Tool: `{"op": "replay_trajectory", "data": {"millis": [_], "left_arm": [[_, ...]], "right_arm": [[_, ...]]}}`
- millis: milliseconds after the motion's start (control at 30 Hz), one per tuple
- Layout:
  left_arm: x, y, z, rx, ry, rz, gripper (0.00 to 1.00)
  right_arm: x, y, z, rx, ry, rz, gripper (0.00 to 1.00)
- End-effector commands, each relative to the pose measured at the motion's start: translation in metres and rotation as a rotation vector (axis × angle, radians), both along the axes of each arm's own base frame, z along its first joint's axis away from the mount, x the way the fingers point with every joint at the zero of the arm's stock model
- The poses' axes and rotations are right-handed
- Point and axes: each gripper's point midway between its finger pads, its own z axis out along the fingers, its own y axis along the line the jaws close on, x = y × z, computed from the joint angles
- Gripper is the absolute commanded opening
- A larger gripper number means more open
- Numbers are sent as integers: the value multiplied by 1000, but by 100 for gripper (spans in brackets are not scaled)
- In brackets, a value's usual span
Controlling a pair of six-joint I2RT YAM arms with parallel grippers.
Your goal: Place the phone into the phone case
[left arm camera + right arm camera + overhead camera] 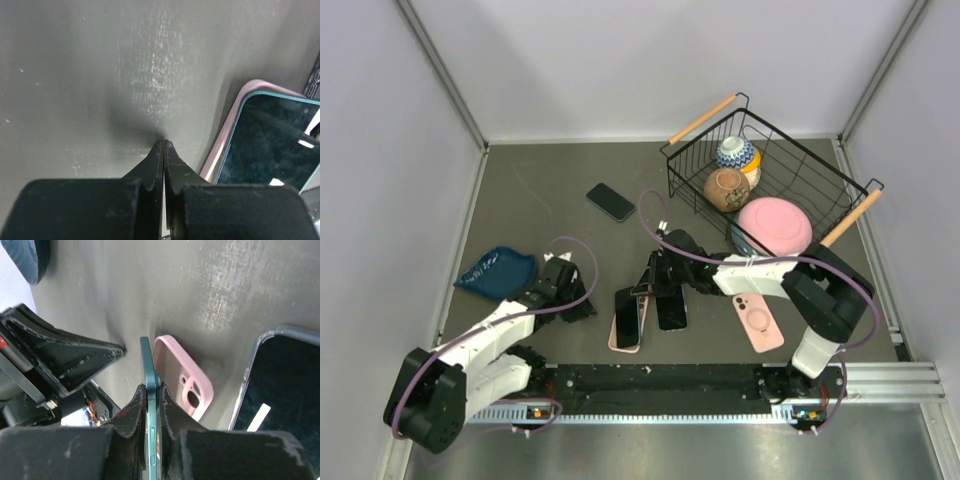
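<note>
Two pincers are down at the table (75,75), and both are pressed together. Left pincer (163,146) is closed on nothing at all, its tips meeting right at the grey surface, just beside the pink case (223,137). Right pincer (151,397) is clamped on the teal-edged phone (145,357), squeezing its flat faces so it stands on edge in the right wrist view, along the left rim of the case. The case lies flat, hollow side up, with its camera cutout showing. From the left wrist, the phone's dark screen tilts over the case with the pink rim peeking out along its side, so it's not seated inside. From above, phone and case sit between the two arms, near the front of the table. Just to their right lies a second dark phone (672,311), and further right a pink phone (757,322) with a round grip on its back. A third black phone (611,201) lies well back, near a wire basket (851,217) holding bowls. A blue thing (497,272) sits off to the left.
</note>
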Motion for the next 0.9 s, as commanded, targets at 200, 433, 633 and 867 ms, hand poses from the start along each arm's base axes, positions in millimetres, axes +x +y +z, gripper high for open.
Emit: {"op": "replay_trajectory", "data": {"millis": [200, 433, 633, 867], "left_arm": [[-22, -33, 3, -238, 6, -30, 0], [-33, -35, 3, -273, 12, -33, 0], [-43, -33, -5, -286, 43, -20, 0], [-50, -34, -4, -319, 40, -14, 0]], "right_arm": [[28, 12, 9, 74, -38, -25, 0], [28, 13, 45, 118, -74, 5, 0], [17, 6, 52, 166, -51, -16, 0], [12, -5, 52, 143, -37, -46, 0]]}}
